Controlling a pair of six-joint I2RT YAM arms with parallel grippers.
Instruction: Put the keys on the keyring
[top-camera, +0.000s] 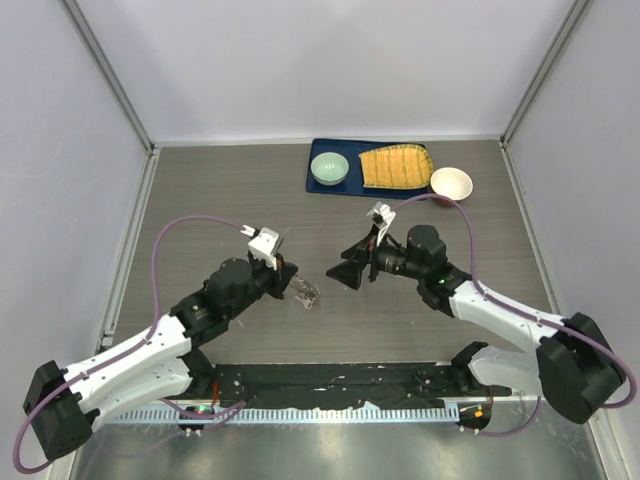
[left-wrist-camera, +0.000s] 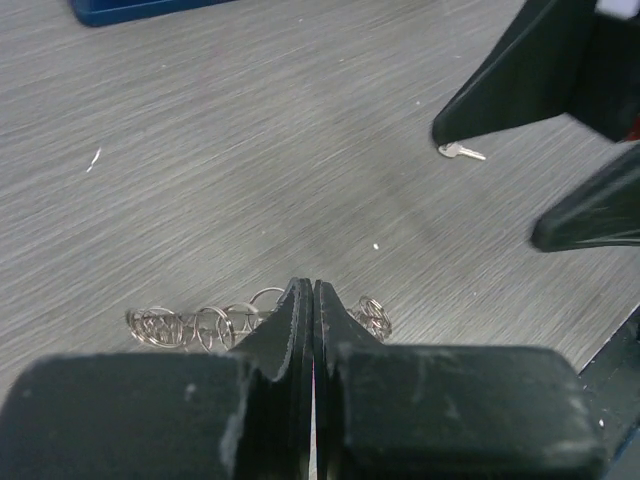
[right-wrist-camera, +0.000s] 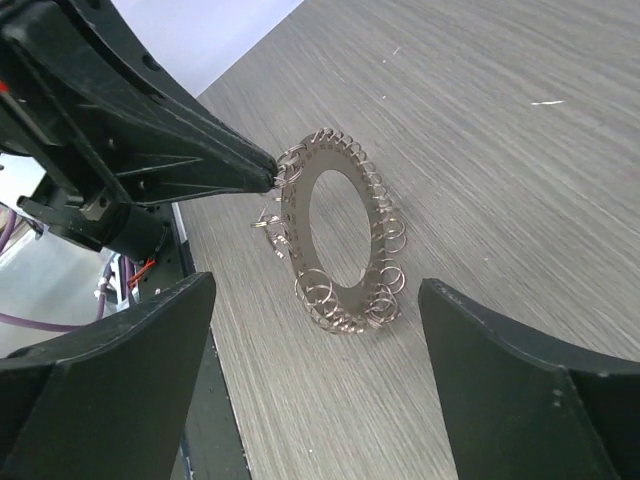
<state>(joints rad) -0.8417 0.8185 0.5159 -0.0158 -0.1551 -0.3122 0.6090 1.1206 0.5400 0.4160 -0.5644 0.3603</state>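
The keyring (right-wrist-camera: 335, 240), a flat grey ring fringed with many small wire loops, is held tilted in the air above the table. It also shows in the top view (top-camera: 308, 292) and in the left wrist view (left-wrist-camera: 190, 325). My left gripper (left-wrist-camera: 305, 287) is shut on the keyring's upper edge (top-camera: 293, 272). The tiny silver key (left-wrist-camera: 460, 151) lies flat on the table, well below the fingertips of my right gripper. My right gripper (right-wrist-camera: 315, 290) is open and empty, facing the keyring from the right (top-camera: 338, 278). The key does not show in the right wrist view.
A blue tray (top-camera: 350, 189) at the back holds a green bowl (top-camera: 329, 168) and a yellow ribbed mat (top-camera: 395, 167). A white bowl (top-camera: 451, 184) stands right of the tray. A black rail (top-camera: 330, 380) runs along the near edge. Walls close in the sides.
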